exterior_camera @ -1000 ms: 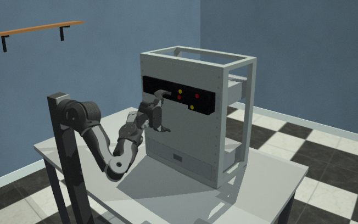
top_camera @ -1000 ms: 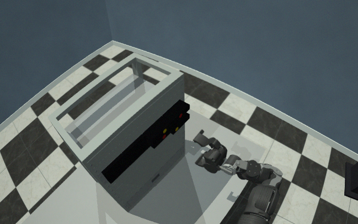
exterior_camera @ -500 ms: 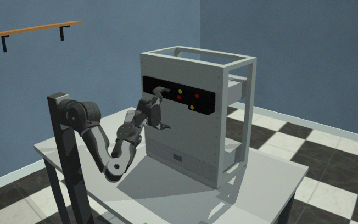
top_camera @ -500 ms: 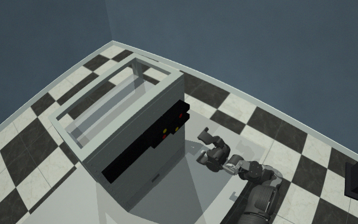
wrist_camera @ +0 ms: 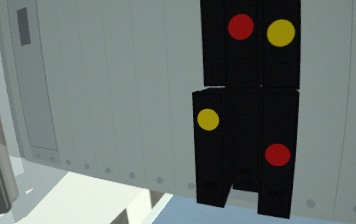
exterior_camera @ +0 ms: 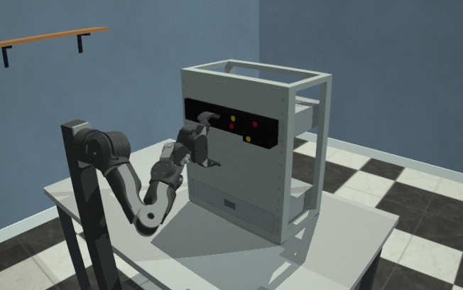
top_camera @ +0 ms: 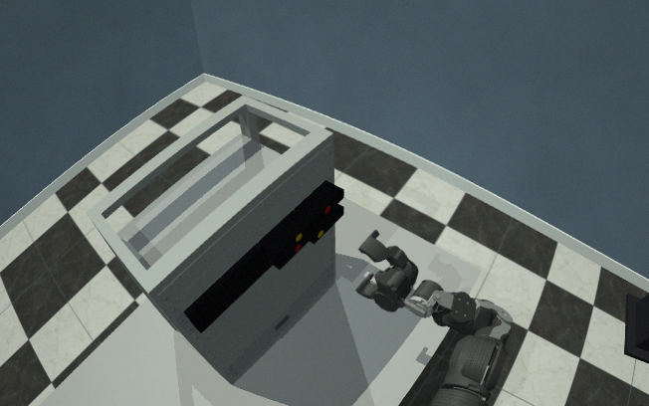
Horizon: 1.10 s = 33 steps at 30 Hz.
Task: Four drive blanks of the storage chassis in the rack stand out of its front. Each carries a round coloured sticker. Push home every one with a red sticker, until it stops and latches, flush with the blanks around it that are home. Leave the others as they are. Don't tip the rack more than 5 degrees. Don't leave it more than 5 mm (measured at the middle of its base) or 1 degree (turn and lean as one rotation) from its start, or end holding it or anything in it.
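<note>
Inside rack (exterior_camera: 286, 167), storage chassis (exterior_camera: 213, 111) with four protruding blanks; pincer (exterior_camera: 209, 140) wide open, empty

A pale grey table (exterior_camera: 358, 227) on dark legs stands on a black-and-white checkered floor (exterior_camera: 419, 199). Directly on its top sits the grey rack (exterior_camera: 288, 149), set toward the far side, its base flat on the surface and casting a broad shadow forward. A dark post (exterior_camera: 83, 199) carrying the arm rises at the table's near left edge.
</note>
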Each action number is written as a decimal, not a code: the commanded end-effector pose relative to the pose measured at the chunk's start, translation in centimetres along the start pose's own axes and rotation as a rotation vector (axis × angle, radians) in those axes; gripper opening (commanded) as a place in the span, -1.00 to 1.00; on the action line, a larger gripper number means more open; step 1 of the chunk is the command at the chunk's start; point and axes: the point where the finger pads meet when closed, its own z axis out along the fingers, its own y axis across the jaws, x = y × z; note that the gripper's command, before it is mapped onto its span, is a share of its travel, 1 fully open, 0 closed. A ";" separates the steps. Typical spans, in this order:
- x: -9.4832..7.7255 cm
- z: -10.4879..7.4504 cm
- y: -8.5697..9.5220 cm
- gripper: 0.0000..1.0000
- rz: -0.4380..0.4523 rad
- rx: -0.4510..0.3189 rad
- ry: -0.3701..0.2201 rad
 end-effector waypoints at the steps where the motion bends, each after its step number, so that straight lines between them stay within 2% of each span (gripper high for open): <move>1: -0.1 -0.1 0.2 1.00 0.000 -0.009 -0.004; 33: 0.2 0.3 0.1 1.00 0.004 -0.001 -0.004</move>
